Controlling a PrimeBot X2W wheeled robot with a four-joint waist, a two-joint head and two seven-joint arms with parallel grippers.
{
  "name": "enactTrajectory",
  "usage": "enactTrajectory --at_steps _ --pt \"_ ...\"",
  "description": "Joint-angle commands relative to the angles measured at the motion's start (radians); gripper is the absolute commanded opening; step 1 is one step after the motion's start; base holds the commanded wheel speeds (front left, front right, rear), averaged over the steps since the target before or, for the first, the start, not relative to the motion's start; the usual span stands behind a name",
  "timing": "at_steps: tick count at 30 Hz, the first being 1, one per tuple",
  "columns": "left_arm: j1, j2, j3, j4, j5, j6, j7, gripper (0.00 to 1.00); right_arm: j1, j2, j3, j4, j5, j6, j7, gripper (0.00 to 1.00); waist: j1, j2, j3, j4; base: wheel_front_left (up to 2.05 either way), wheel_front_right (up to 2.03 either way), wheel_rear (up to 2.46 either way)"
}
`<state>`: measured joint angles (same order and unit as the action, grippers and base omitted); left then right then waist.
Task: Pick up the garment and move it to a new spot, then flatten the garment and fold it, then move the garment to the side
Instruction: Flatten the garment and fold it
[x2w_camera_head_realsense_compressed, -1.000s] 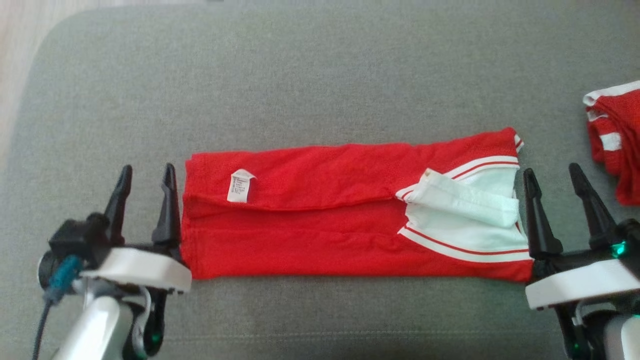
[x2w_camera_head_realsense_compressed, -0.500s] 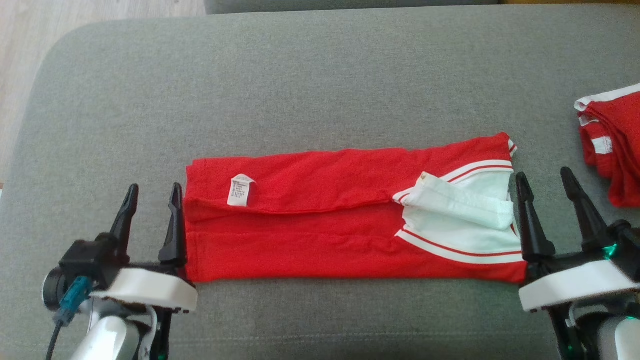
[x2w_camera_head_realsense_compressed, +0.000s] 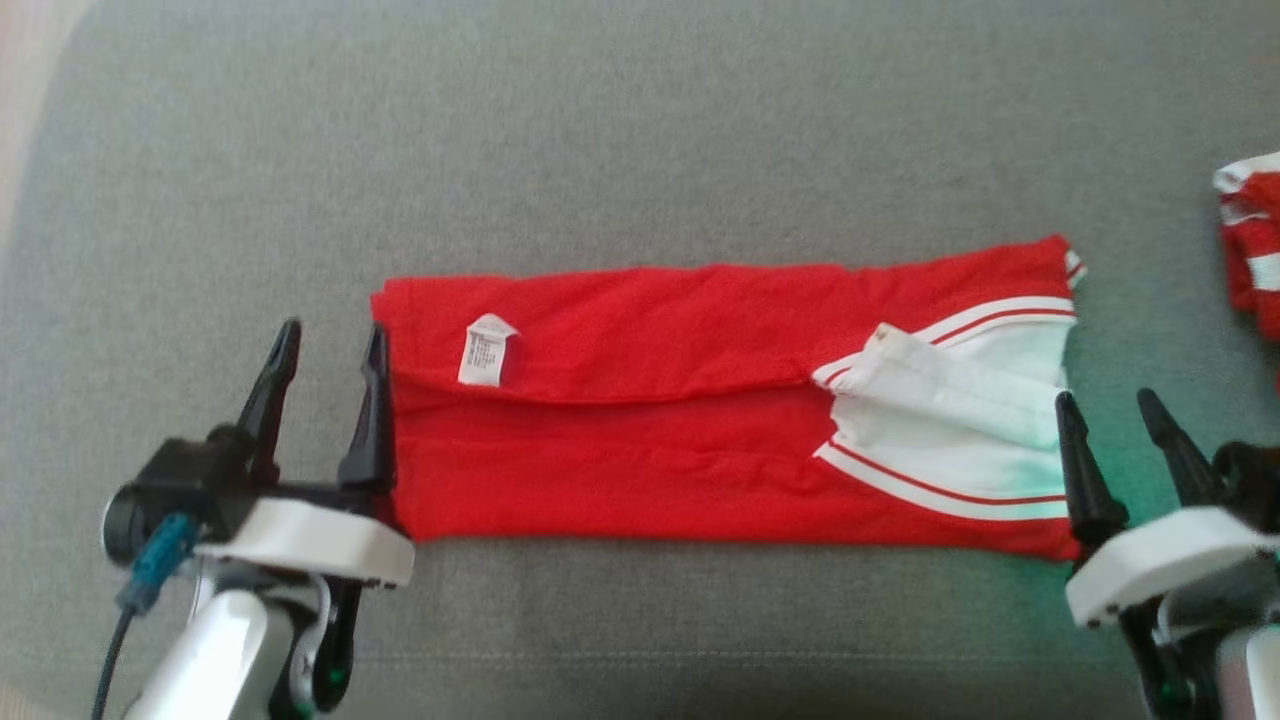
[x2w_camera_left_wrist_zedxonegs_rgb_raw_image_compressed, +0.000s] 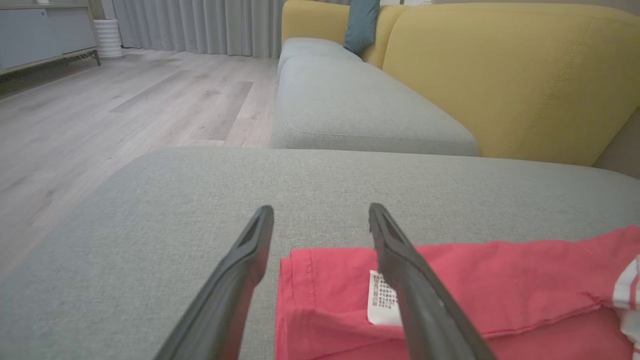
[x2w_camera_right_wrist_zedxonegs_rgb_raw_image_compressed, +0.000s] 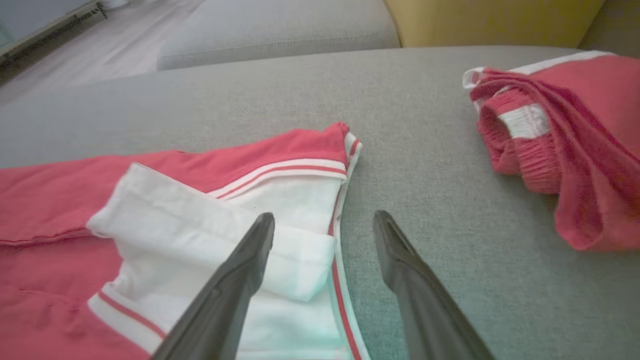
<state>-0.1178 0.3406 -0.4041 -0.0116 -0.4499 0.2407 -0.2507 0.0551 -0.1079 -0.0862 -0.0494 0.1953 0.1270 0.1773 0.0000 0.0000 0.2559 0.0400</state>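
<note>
Garment (x2w_camera_head_realsense_compressed: 650, 440) on grey cushion (x2w_camera_head_realsense_compressed: 640, 130) by wood floor (x2w_camera_left_wrist_zedxonegs_rgb_raw_image_compressed: 125, 100); left tool (x2w_camera_head_realsense_compressed: 333, 328), right tool (x2w_camera_head_realsense_compressed: 1106, 397) spread

Even, soft daylight; head view blurry (green glow (x2w_camera_head_realsense_compressed: 1110, 450) lower right), shadows faint.

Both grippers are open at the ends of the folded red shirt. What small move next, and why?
Probably lower just the right gripper and pinch the right end. The garment lies as a flat strip on the cushion; the left gripper and right gripper each straddle a short edge, open, holding nothing, ready for the next fold.
</note>
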Motion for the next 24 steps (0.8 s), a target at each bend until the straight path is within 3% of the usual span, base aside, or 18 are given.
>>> enactTrajectory --at_steps 1,14,17,24 --pt "-0.059 0.012 0.037 -0.028 0.010 -0.009 -0.006 1.00 -0.063 -0.028 0.013 -0.013 0.011 0.004 0.017 1.00 0.0000 0.0000 0.041 0.017 0.00 0.00 0.00" --pt "-0.115 -0.015 0.045 0.010 0.030 -0.046 -0.010 1.00 -0.097 -0.005 0.007 0.035 0.094 0.004 0.308 1.00 0.0000 0.0000 0.100 0.036 0.00 0.00 0.00" --pt "-0.116 -0.019 0.052 0.013 0.035 -0.052 -0.011 1.00 -0.088 0.000 0.016 0.005 0.120 0.004 0.341 0.00 0.0000 0.0000 0.097 0.036 0.00 0.00 0.00" --pt "-0.094 -0.037 0.068 0.018 0.049 -0.059 -0.011 1.00 -0.049 -0.010 -0.030 -0.055 0.136 0.004 0.327 0.00 0.0000 0.0000 0.041 0.032 0.00 0.00 0.00"
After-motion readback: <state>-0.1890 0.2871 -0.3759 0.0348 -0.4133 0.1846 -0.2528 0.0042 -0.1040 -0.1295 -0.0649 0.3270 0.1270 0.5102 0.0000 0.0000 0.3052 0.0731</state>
